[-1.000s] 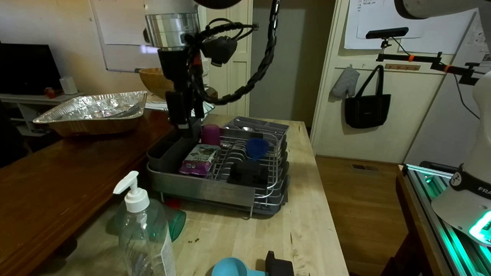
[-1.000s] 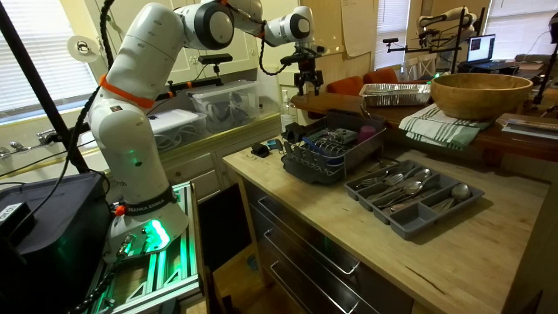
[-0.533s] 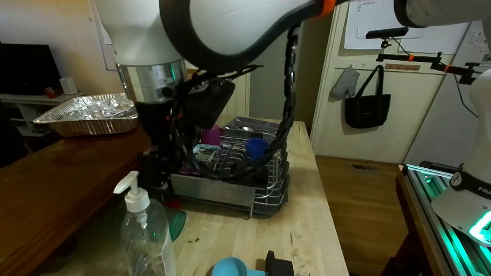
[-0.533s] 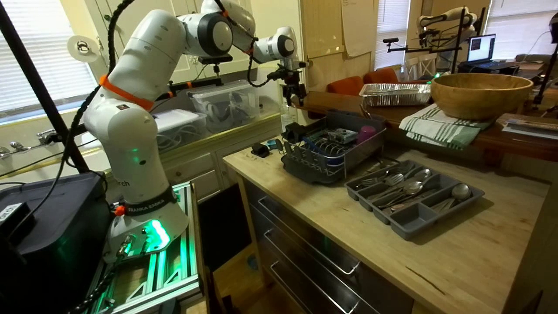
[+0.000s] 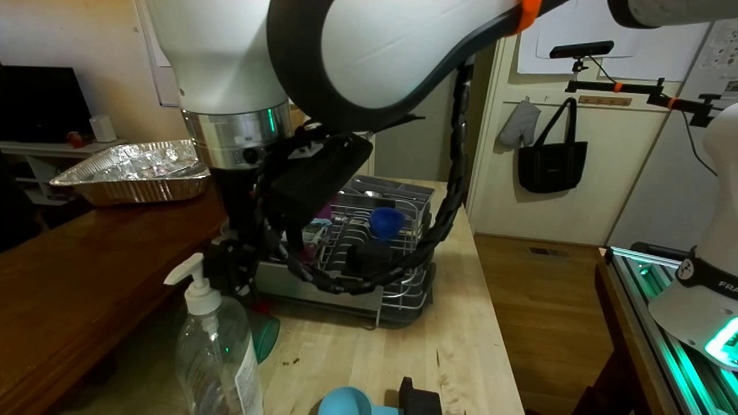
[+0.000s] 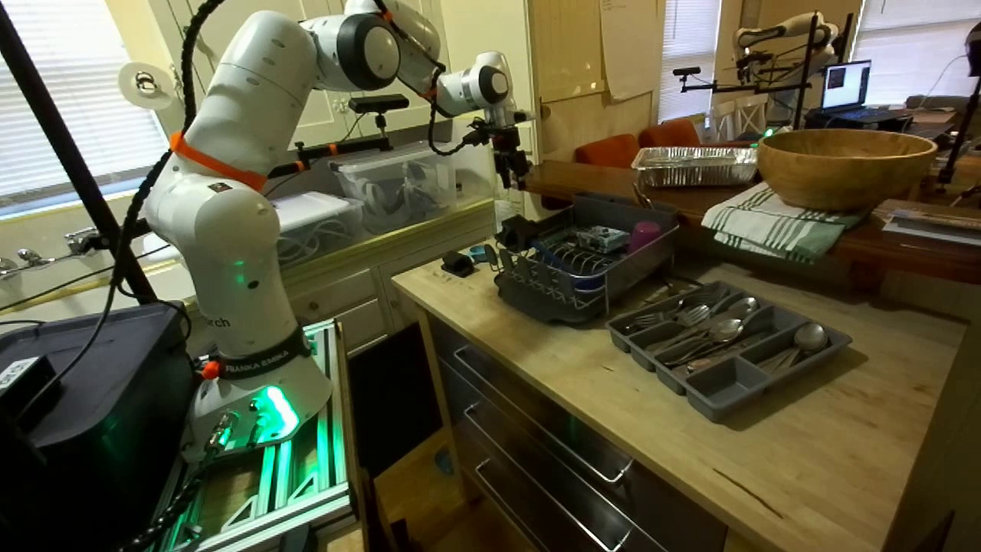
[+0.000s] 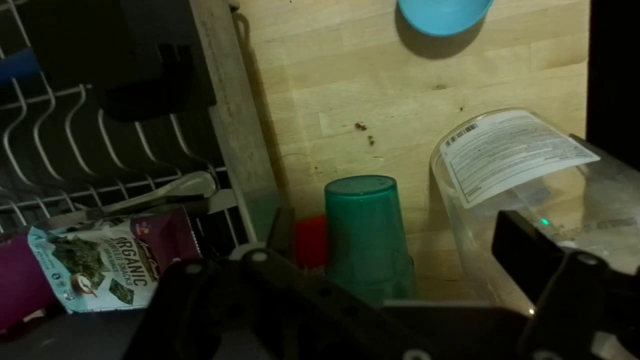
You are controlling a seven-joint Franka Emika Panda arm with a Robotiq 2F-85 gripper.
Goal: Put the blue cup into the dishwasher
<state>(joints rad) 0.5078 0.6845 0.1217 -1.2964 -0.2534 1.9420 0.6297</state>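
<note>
- Cup (image 7: pixel 367 232) rests on surface (image 7: pixel 345 75) between rack (image 7: pixel 230 100) and bottle (image 7: pixel 520 165).
- Pincer (image 7: pixel 400 235) spread wide, holding nothing, above cup.
- Risk: an off-centre descent could topple bottle or snag rack.

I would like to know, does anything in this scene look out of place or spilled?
Yes, two things. A seaweed snack packet lies in the dish rack, which looks odd, since packaged food is not normally left to dry. Small dark specks, perhaps spilled crumbs, dot the wooden worktop near the teal cup.

Rack (image 5: pixel 285 283), blue cup (image 7: pixel 362 225) on countertop (image 6: pixel 828 452)
</note>
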